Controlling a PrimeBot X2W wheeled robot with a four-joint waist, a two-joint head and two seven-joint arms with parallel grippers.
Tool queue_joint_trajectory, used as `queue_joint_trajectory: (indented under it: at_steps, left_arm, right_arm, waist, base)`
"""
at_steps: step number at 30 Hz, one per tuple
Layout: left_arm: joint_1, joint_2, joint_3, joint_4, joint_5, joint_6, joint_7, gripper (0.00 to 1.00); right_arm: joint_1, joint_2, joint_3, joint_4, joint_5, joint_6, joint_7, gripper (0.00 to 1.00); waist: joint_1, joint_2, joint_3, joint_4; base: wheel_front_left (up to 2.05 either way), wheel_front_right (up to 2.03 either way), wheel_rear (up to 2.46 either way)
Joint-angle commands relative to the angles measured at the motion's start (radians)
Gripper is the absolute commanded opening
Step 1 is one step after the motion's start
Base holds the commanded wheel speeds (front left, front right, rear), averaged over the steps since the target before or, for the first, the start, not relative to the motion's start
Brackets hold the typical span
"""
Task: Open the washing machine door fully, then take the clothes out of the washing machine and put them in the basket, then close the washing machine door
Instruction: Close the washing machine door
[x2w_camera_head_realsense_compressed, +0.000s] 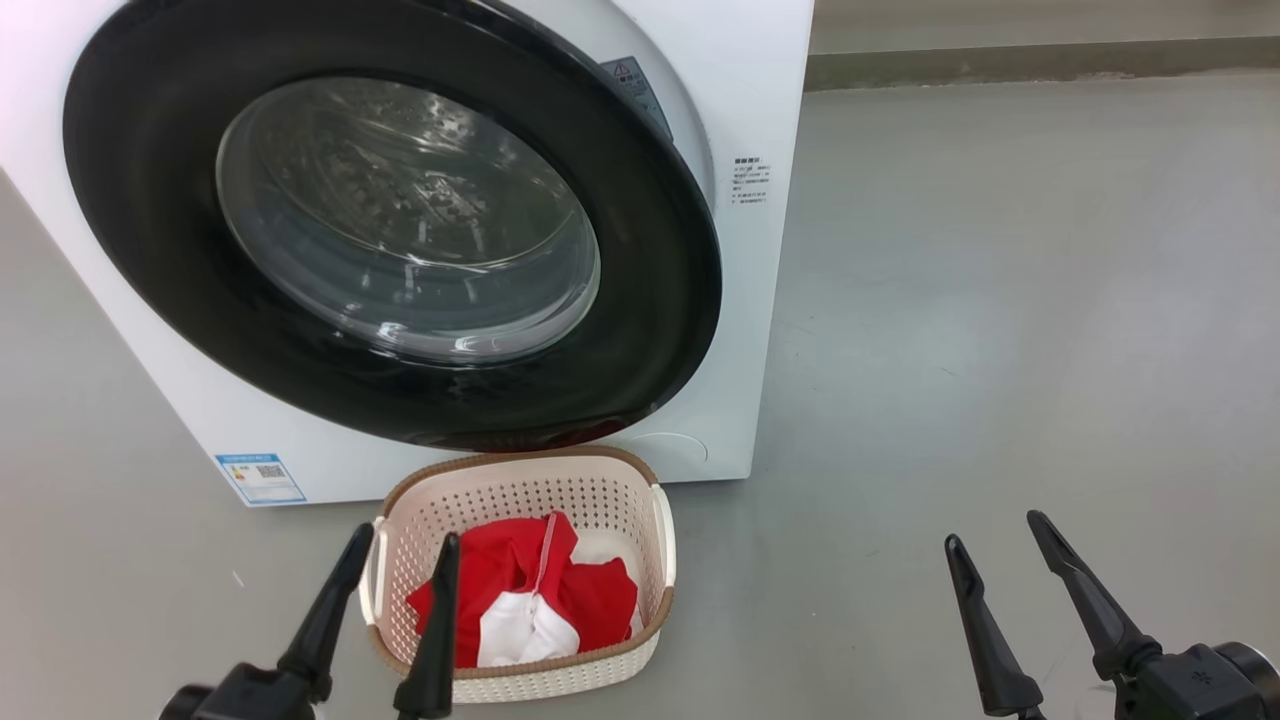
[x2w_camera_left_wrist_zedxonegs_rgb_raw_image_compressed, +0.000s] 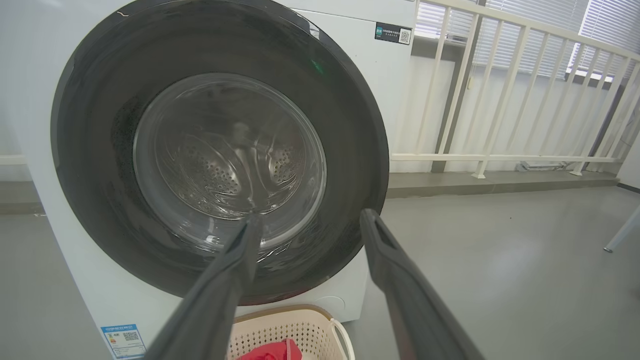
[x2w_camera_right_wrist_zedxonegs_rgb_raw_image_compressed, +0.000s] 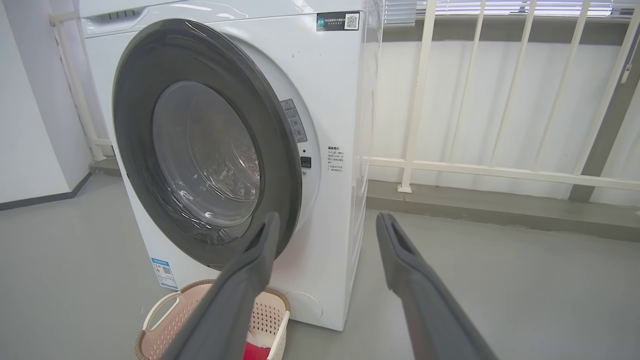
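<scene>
Left tool, head view: the left tool (x2w_camera_head_realsense_compressed: 406, 535) is released, its fingers apart, low in front of the basket (x2w_camera_head_realsense_compressed: 520, 460).
Right tool, head view: the right tool (x2w_camera_head_realsense_compressed: 994, 528) is also released and holds nothing. It hangs over bare floor (x2w_camera_head_realsense_compressed: 1000, 300), well apart from the washer (x2w_camera_head_realsense_compressed: 760, 100).
Task things, head view: the clothes (x2w_camera_head_realsense_compressed: 510, 570) lie inside the basket, which stands on the floor just under the door (x2w_camera_head_realsense_compressed: 400, 220).
Key relation: the door is nearly shut, with its free edge on the right side. This edge lies up and right from the left tool, and up and left from the right tool. I judge that the last push must go on this edge, toward the washer front.
Nearer arm: the left tool stands before the door itself and the right one is off to the side. Which one reaches the free edge better, I cannot tell.
Left wrist view: the left tool (x2w_camera_left_wrist_zedxonegs_rgb_raw_image_compressed: 310, 216) points at the lower right of the door (x2w_camera_left_wrist_zedxonegs_rgb_raw_image_compressed: 225, 150). Through the glass the drum (x2w_camera_left_wrist_zedxonegs_rgb_raw_image_compressed: 220, 175) looks without clothes. No gap at the door edge can be seen from here.
Right wrist view: the right tool (x2w_camera_right_wrist_zedxonegs_rgb_raw_image_compressed: 327, 217) looks along the washer front. Here the door (x2w_camera_right_wrist_zedxonegs_rgb_raw_image_compressed: 200, 150) stands a little off the front and the latch (x2w_camera_right_wrist_zedxonegs_rgb_raw_image_compressed: 305, 162) is uncovered, so it is not closed yet.
</scene>
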Motion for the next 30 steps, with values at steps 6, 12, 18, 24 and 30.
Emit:
queue_joint_trajectory:
  at_steps: [6,12,18,24,30]
  left_arm:
    - [0.01,0.008,0.046,-0.007,0.011,0.034,-0.009,1.0]
    - [0.029,0.006,0.063,-0.012,0.005,0.054,-0.009,1.0]
    - [0.042,0.01,0.068,-0.02,0.012,0.069,-0.009,1.0]
    - [0.044,0.011,0.069,-0.025,0.014,0.072,-0.009,1.0]
    - [0.041,0.004,0.068,-0.031,0.006,0.069,-0.009,1.0]
  right_arm:
    - [-0.004,-0.016,0.011,-0.027,-0.007,0.005,-0.006,1.0]
    - [0.009,-0.016,-0.01,-0.027,0.001,0.005,-0.013,1.0]
    - [0.016,-0.016,-0.019,-0.028,0.004,0.005,-0.016,1.0]
    - [0.016,-0.016,-0.019,-0.032,0.004,0.005,-0.014,1.0]
    - [0.014,-0.016,-0.019,-0.035,0.0,0.005,-0.01,1.0]
  waist:
    - [0.0,0.0,-0.002,0.003]
    - [0.0,0.0,-0.004,0.004]
    - [0.0,0.0,-0.003,0.004]
    - [0.0,0.0,0.003,0.005]
    - [0.0,0.0,0.01,0.015]
  base:
    - [0.0,0.0,0.0]
    - [0.0,0.0,0.0]
    - [0.0,0.0,0.0]
    - [0.0,0.0,0.0]
    - [0.0,0.0,0.0]
